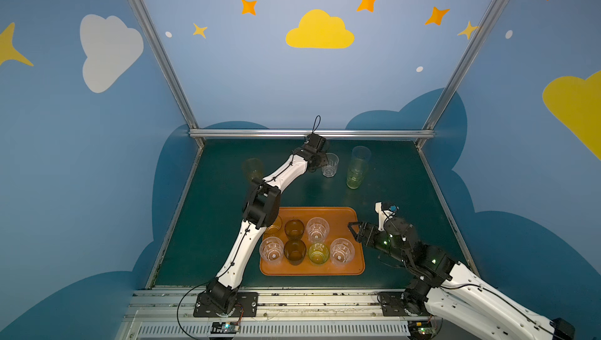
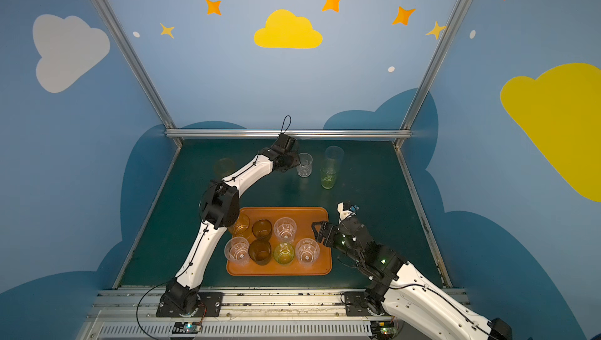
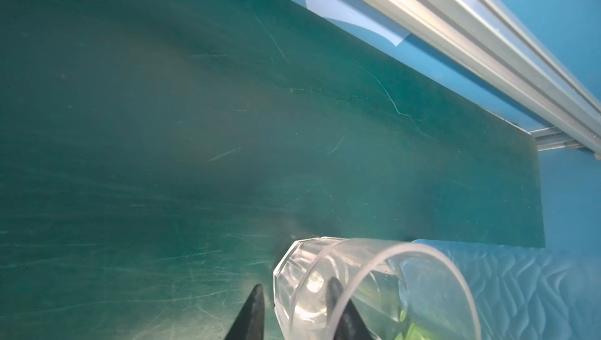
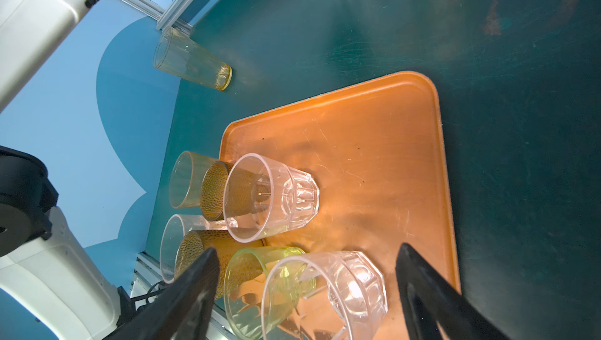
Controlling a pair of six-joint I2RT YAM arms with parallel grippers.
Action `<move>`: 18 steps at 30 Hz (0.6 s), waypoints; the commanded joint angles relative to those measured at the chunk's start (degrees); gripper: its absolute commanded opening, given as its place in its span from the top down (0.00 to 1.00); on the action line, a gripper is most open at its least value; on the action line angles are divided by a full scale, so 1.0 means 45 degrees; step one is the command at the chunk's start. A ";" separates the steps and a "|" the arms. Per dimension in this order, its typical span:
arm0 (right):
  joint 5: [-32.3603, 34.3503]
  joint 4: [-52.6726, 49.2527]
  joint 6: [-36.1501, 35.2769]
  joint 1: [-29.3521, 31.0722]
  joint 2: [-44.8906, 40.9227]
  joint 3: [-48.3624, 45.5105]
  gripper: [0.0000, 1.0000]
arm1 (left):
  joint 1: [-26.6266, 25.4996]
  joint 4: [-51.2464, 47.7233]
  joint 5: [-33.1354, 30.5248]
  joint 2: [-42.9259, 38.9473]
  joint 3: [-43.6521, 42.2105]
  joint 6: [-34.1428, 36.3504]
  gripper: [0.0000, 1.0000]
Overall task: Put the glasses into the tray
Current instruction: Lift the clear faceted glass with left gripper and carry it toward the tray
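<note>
A short clear faceted glass (image 1: 330,165) (image 2: 304,165) stands on the green table near the back. My left gripper (image 1: 322,161) (image 3: 296,289) straddles its wall (image 3: 325,257): one finger is inside the glass, the other just outside, with a thin gap still showing. The orange tray (image 1: 325,213) (image 2: 292,213) (image 4: 374,146) holds several upright glasses, clear, dark brown, amber and yellow-green. My right gripper (image 1: 353,231) (image 4: 307,249) hovers open over the tray's right edge, above a clear glass (image 1: 341,251), holding nothing.
A tall greyish-clear glass (image 1: 361,156) and a tall green glass (image 1: 356,177) stand just right of the gripped-at glass. A tall amber glass (image 1: 252,167) (image 4: 192,58) stands at the back left. An aluminium rail (image 3: 455,29) borders the table's back edge.
</note>
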 commanded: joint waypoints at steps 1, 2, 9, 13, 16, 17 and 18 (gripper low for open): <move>0.0168 -0.0073 0.0036 -0.0058 -0.0063 -0.0113 0.16 | 0.0083 -0.0499 -0.0187 0.0129 0.0244 0.0178 0.67; 0.0146 -0.0035 0.0029 -0.0058 -0.0054 -0.0115 0.16 | 0.0085 -0.0480 -0.0202 0.0129 0.0234 0.0184 0.68; 0.0133 -0.0036 0.0006 -0.0077 0.0006 -0.0062 0.16 | 0.0069 -0.0553 -0.0149 0.0128 0.0242 0.0226 0.81; 0.0165 -0.0031 0.0078 -0.0087 0.0025 -0.0092 0.16 | 0.0078 -0.0703 -0.0148 0.0017 0.0235 0.0342 0.86; 0.0137 -0.0019 0.0138 -0.0093 0.0080 -0.0115 0.16 | 0.0079 -0.0851 -0.0207 -0.0157 0.0202 0.0443 0.94; 0.0148 -0.0035 0.0128 -0.0087 0.0100 -0.0115 0.16 | 0.0069 -0.0879 -0.0207 -0.0235 0.0149 0.0485 0.96; 0.0127 -0.0030 0.0138 -0.0080 0.0116 -0.0098 0.16 | 0.0072 -0.0907 -0.0226 -0.0291 0.0128 0.0516 0.96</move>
